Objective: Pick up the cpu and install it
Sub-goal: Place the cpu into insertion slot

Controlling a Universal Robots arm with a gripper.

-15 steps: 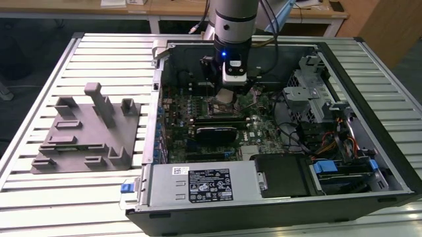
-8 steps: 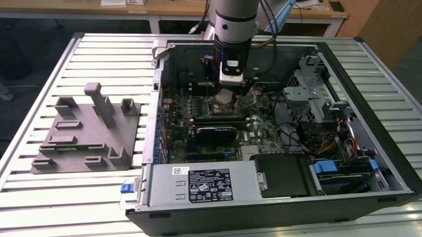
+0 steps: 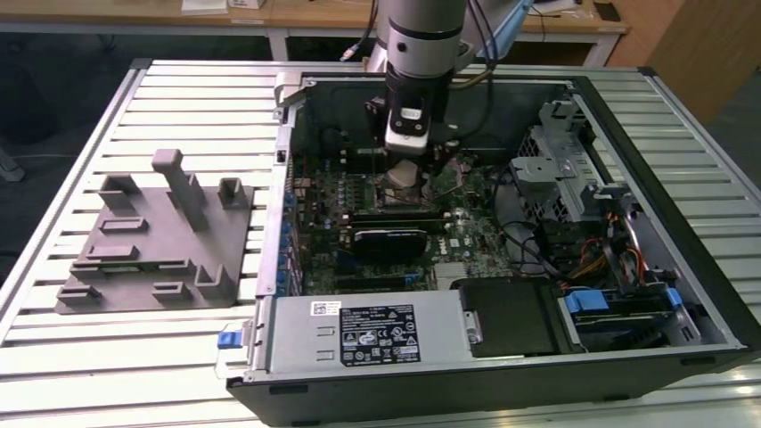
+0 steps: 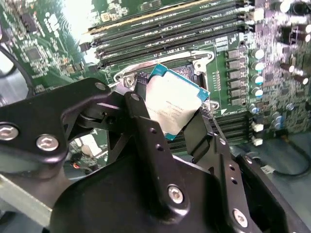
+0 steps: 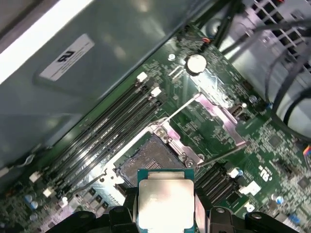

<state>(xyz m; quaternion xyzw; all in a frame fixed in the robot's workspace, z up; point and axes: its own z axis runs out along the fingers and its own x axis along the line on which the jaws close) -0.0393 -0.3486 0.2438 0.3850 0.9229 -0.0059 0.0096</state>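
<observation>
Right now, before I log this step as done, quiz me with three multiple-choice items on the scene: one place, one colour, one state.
1. Where is the cpu?
A) on the grey fixture
B) between the fingers, above the socket
C) on the slatted table

2. What colour is the motherboard?
A) green
B) red
C) white

3. What state is the socket in?
A) cpu seated
B) covered by a cooler
C) open and empty

Answers: 1 B, both wrist views show the fingers clamping it over the socket. 2 A, its surface is green. 3 C, its bare dark contact area shows in the first wrist view.
</observation>
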